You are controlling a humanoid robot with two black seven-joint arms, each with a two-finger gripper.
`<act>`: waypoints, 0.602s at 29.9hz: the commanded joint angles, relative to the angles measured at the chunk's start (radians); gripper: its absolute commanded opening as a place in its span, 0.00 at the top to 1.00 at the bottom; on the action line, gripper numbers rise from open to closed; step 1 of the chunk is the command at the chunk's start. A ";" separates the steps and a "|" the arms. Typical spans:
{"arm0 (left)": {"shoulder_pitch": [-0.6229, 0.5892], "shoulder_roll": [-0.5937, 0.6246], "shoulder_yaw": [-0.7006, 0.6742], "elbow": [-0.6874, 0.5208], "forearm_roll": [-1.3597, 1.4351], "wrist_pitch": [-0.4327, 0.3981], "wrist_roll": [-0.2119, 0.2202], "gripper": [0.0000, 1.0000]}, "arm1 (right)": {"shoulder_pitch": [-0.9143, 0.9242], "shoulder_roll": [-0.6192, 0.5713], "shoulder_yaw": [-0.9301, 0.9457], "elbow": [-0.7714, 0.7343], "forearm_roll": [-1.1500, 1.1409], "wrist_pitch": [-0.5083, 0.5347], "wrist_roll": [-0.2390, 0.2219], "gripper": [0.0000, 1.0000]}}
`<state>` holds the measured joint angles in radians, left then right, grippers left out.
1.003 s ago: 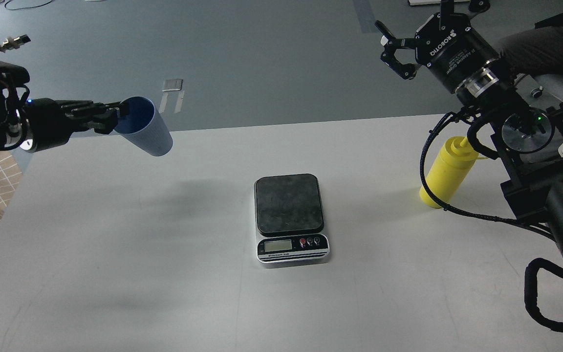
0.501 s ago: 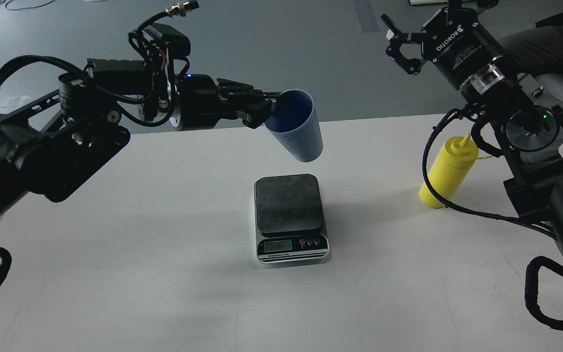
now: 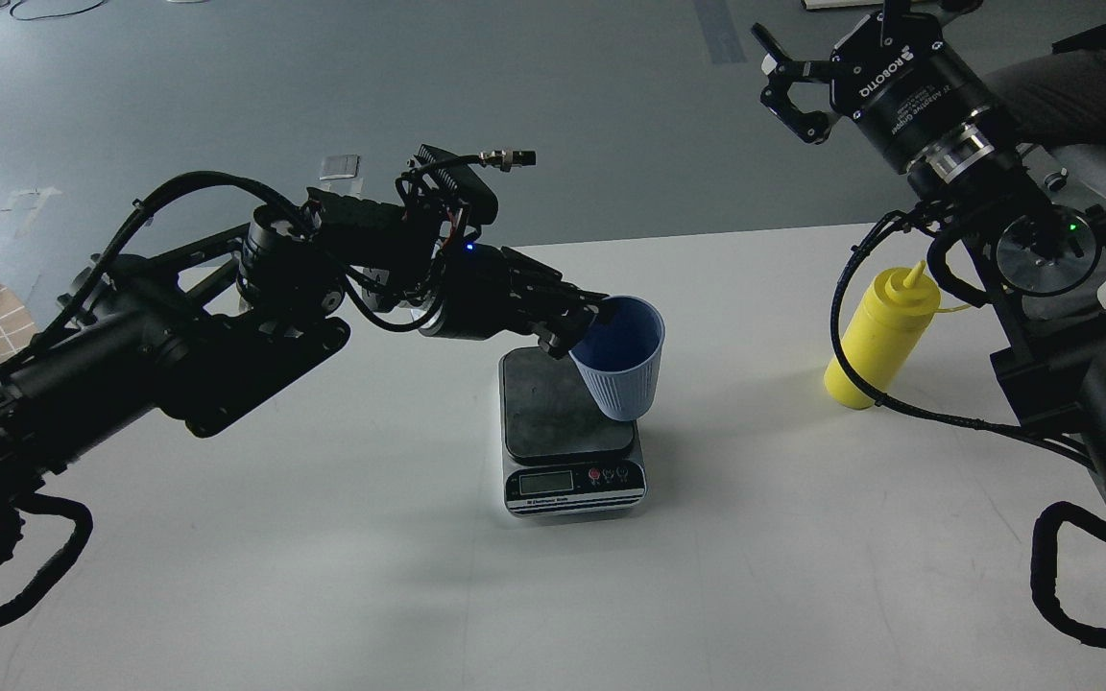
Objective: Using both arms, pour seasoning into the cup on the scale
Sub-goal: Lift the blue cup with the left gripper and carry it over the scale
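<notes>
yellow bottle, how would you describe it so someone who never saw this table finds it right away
Start at the white table and find the scale near its middle. Go toward the right edge, beside the right arm's cables, where the yellow bottle stands upright on its own, below the open right pincer. It is the only bright yellow thing there, with a pointed nozzle cap.

We count one pale blue cup (image 3: pixel 622 357), one scale (image 3: pixel 570 427) with one LCD display (image 3: pixel 546 483) and three small buttons (image 3: pixel 608 474), one yellow seasoning bottle (image 3: pixel 879 336) near the table's (image 3: pixel 323 537) right edge, one table. Two black arms, so two grippers: left gripper (image 3: pixel 580 324), right gripper (image 3: pixel 788 82).
</notes>
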<state>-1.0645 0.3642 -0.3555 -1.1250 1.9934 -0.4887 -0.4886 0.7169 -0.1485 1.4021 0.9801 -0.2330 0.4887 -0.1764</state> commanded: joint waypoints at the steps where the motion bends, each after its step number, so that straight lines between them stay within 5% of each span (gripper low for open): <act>1: 0.005 -0.007 0.016 0.031 -0.001 0.000 0.000 1.00 | -0.001 0.000 0.000 0.000 0.001 0.000 0.000 0.00; 18: 0.011 0.010 0.018 0.109 0.042 0.000 0.000 1.00 | -0.001 0.004 0.000 0.000 0.001 0.000 0.000 0.00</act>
<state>-1.0571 0.3731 -0.3384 -1.0209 2.0326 -0.4887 -0.4886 0.7163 -0.1442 1.4021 0.9817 -0.2316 0.4887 -0.1764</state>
